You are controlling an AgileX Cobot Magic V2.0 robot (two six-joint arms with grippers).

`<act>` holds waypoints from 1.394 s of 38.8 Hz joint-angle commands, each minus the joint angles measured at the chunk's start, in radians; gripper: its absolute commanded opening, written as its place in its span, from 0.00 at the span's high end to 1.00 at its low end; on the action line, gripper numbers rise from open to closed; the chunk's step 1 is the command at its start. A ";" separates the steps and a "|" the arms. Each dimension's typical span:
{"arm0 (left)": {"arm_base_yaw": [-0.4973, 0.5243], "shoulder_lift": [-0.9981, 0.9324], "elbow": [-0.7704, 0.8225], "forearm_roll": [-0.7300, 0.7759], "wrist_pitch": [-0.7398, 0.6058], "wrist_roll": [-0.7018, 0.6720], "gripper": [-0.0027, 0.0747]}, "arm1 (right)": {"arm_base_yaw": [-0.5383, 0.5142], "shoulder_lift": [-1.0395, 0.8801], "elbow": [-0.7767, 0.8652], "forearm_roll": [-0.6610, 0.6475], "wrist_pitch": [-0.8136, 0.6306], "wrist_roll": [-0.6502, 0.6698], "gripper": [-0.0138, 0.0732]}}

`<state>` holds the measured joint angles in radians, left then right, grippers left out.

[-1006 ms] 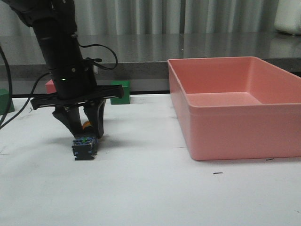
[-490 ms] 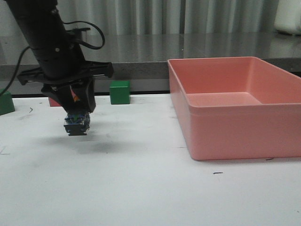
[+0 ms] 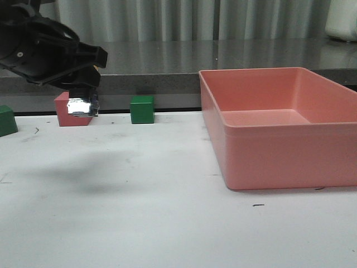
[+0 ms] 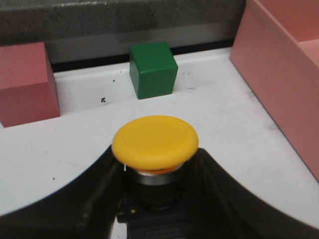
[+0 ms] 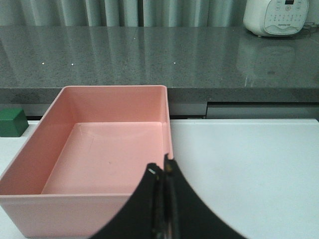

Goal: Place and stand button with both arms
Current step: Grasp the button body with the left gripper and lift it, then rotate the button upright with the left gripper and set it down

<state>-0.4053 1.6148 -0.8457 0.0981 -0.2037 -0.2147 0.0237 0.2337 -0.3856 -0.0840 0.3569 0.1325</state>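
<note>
Button: the button [image 4: 155,142] sits between the two black fingers of the left tool [image 4: 154,199], yellow cap facing the wrist camera, silver collar just under it; its black body is mostly hidden by the fingers and cut off by the frame edge.
Button, front view: only its bright clear base [image 3: 81,105] shows, lifted well above the white counter [image 3: 167,223], in front of the pink cube [image 3: 62,111], which it partly covers.
Left tool: closed on the button's body, held up at the far left of the pink bin [image 3: 279,125]; the arm's upper part runs out of frame.
Right tool: the right tool [image 5: 163,199] has its fingers pressed together with nothing between them, above the near wall of the pink bin; not seen in the front view.
Green cubes: one green cube [image 3: 142,109] stands between the pink cube and the bin; a second green cube [image 3: 6,120] is cut off at the frame edge, farther from the bin.
Bin: its inside floor is only partly visible in the front view.
</note>
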 commanded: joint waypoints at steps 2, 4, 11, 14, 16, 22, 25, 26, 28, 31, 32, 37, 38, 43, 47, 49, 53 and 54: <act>-0.002 -0.045 0.088 0.031 -0.341 0.025 0.69 | -0.006 0.007 -0.027 -0.016 -0.085 -0.009 0.91; -0.002 -0.045 0.124 0.031 -0.437 0.085 0.69 | -0.006 0.007 -0.027 -0.016 -0.085 -0.009 0.91; -0.002 -0.026 0.217 0.026 -0.622 0.224 0.69 | -0.006 0.007 -0.027 -0.016 -0.085 -0.009 0.91; 0.002 0.016 0.238 0.026 -0.683 0.236 0.69 | -0.006 0.007 -0.027 -0.016 -0.085 -0.009 0.91; 0.003 0.055 0.243 0.026 -0.740 0.236 0.69 | -0.006 0.007 -0.027 -0.016 -0.085 -0.009 0.91; 0.003 0.159 0.247 0.026 -0.909 0.236 0.69 | -0.006 0.007 -0.027 -0.016 -0.085 -0.009 0.91; 0.003 0.199 0.247 0.026 -0.970 0.236 0.69 | -0.006 0.007 -0.027 -0.016 -0.085 -0.009 0.91; 0.003 0.208 0.247 0.026 -0.984 0.236 0.69 | -0.006 0.007 -0.027 -0.016 -0.085 -0.009 0.91; 0.003 0.228 0.247 0.026 -1.001 0.236 0.69 | -0.006 0.007 -0.027 -0.016 -0.085 -0.009 0.91; 0.003 0.252 0.247 0.026 -1.007 0.236 0.69 | -0.006 0.007 -0.027 -0.016 -0.085 -0.009 0.91; 0.003 0.258 0.247 0.026 -1.009 0.236 0.69 | -0.006 0.007 -0.027 -0.016 -0.085 -0.009 0.91; 0.003 0.286 0.247 0.026 -1.025 0.236 0.69 | -0.006 0.007 -0.027 -0.016 -0.085 -0.009 0.91; 0.003 0.292 0.247 0.026 -1.025 0.236 0.69 | -0.006 0.007 -0.027 -0.016 -0.085 -0.009 0.91; 0.003 0.324 0.247 0.026 -1.026 0.236 0.69 | -0.006 0.007 -0.027 -0.016 -0.085 -0.009 0.91; 0.003 0.352 0.248 0.026 -1.059 0.236 0.69 | -0.006 0.007 -0.027 -0.016 -0.085 -0.009 0.91; 0.003 0.359 0.248 0.026 -1.083 0.236 0.69 | -0.006 0.007 -0.027 -0.016 -0.085 -0.009 0.91; 0.003 0.361 0.248 0.026 -1.105 0.236 0.69 | -0.006 0.007 -0.027 -0.016 -0.085 -0.009 0.91; 0.003 0.361 0.248 0.026 -1.108 0.236 0.69 | -0.006 0.007 -0.027 -0.016 -0.085 -0.009 0.91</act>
<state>-0.4053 2.0186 -0.5839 0.1304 -1.1233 0.0230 0.0237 0.2337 -0.3856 -0.0840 0.3562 0.1325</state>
